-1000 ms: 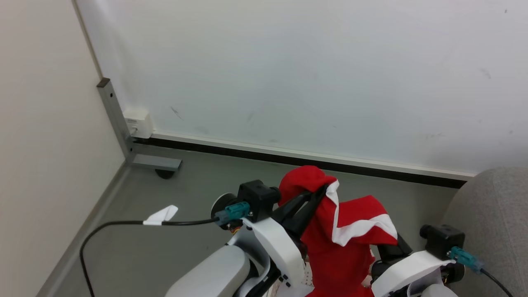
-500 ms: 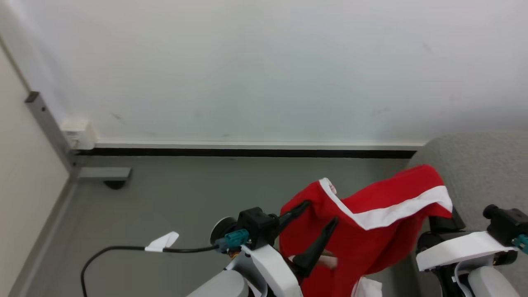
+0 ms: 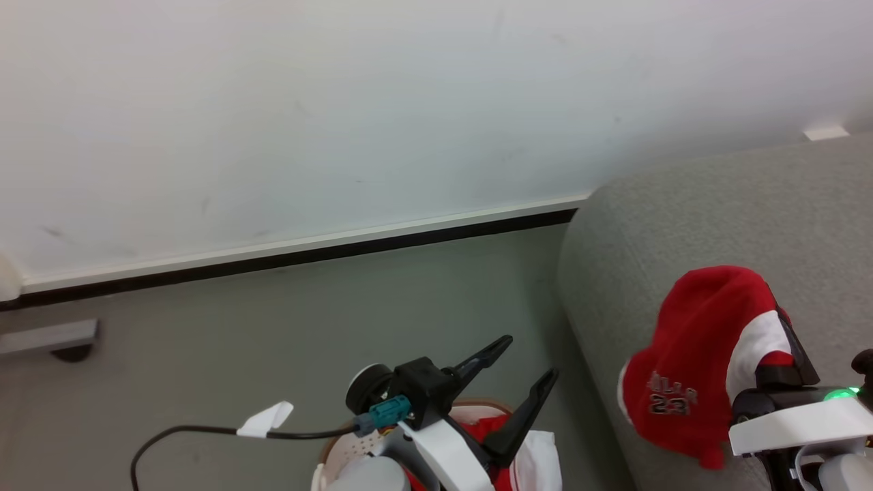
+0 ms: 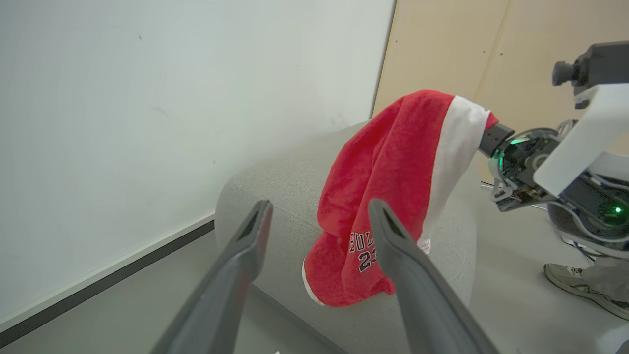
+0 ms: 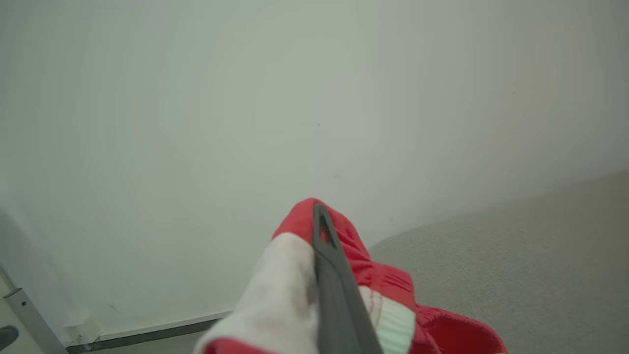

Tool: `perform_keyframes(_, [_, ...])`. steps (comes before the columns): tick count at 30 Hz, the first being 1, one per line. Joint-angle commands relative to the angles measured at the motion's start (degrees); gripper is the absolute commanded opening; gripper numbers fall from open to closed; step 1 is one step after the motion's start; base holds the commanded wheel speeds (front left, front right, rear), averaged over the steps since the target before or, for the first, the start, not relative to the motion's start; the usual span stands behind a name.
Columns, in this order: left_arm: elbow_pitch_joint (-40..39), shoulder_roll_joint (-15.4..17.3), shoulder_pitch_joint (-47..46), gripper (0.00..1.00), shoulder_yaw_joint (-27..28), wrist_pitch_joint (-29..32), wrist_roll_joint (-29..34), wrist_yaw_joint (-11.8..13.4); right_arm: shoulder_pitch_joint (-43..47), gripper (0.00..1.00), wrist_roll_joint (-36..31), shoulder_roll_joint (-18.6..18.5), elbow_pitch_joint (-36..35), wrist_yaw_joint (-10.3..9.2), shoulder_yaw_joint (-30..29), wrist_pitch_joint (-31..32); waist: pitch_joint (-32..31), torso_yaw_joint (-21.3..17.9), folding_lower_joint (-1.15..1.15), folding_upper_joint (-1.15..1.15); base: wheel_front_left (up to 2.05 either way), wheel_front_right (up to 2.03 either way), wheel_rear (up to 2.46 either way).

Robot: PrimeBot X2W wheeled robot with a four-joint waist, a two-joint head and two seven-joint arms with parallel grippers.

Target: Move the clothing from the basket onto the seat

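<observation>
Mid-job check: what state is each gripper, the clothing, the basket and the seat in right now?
left gripper: open, empty, above the basket.
right gripper: shut on the red garment, over the seat.
red garment: hanging bunched from the right gripper, lower end apparently touching the seat's edge.
basket: holding red and white clothing.
seat: no garment released onto its visible part yet.

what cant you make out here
Head view: the basket is cut by the bottom edge and the left arm; contents unclear.
Left wrist view: a finger of the left gripper covers part of the lettering on the red garment.
Head view: fingertips of the right gripper are buried in that garment.
</observation>
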Motion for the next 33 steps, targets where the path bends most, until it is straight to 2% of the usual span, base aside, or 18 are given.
perform_keyframes(1, [0.22, 0.3, 0.03, 1.0, 0.09, -0.41, 0.91, 0.21, 1.02, 0.0, -0.24, -0.22, -0.85, -0.12, -0.34, 0.04, 0.51, -2.26, 0.0, 0.0, 0.0, 0.0, 0.0])
perform_keyframes(9, [0.72, -0.06, 0.5, 1.0, 1.04, -1.04, 2.5, -0.41, 3.1, 0.0, -0.36, -0.28, -2.85, -0.12, -1.07, 0.26, 0.91, -4.83, 0.0, 0.0, 0.0, 0.0, 0.0])
perform_keyframes(19, [0.66, -0.63, 0.76, 1.0, 3.05, -1.0, 4.44, -1.2, 1.0, 0.0, -0.73, -0.91, -4.43, -0.12, -0.96, 1.84, 1.91, -5.18, 0.0, 0.0, 0.0, 0.0, 0.0])
perform_keyframes(27, [-0.18, -0.15, -1.25, 1.0, 3.4, -1.0, 6.0, -2.28, -9.22, 0.0, 1.41, -4.73, -6.32, -0.11, -1.29, 4.95, 6.96, -4.32, 0.0, 0.0, 0.0, 0.0, 0.0])
perform_keyframes(33, [-1.56, 1.44, -4.45, 1.0, 3.1, -0.5, 6.89, -3.09, -20.51, 0.0, 2.99, -10.79, -4.97, -0.12, -5.96, 8.02, 14.56, -1.89, 0.0, 0.0, 0.0, 0.0, 0.0])
